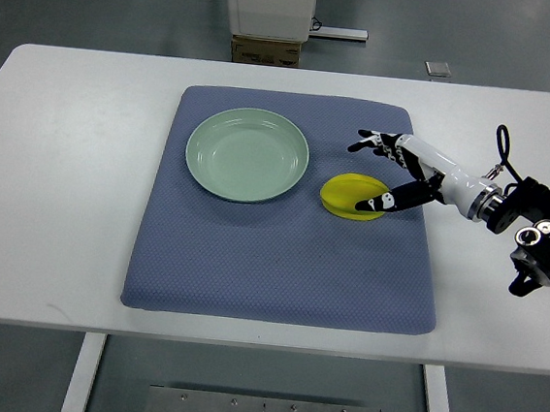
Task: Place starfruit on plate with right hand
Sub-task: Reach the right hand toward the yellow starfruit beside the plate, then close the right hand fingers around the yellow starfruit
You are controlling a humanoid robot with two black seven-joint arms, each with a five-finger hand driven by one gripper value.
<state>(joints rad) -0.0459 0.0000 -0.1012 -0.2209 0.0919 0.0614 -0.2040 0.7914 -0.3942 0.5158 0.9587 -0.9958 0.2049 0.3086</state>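
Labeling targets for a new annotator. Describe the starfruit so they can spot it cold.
Find the blue mat on the white table. Right of the pale green plate, apart from it, lies the starfruit, under the right robot hand. It is the only bright yellow thing on the mat: a small flattish oval with a black thumb lying across its right edge.

Bright, even light from overhead fills the room, flat and cool in tone. The white table (62, 195) comes out nearly washed, with a faint sheen but no hard glare. Shadows stay soft and short: a thin dark rim under the blue mat (279, 265), a small smudge beneath the right hand (395, 174). The pale green plate (248, 155) shows a mild highlight along its rim. Focus is fairly sharp at the centre (a touch softer toward the corners), and the table edges bow slightly
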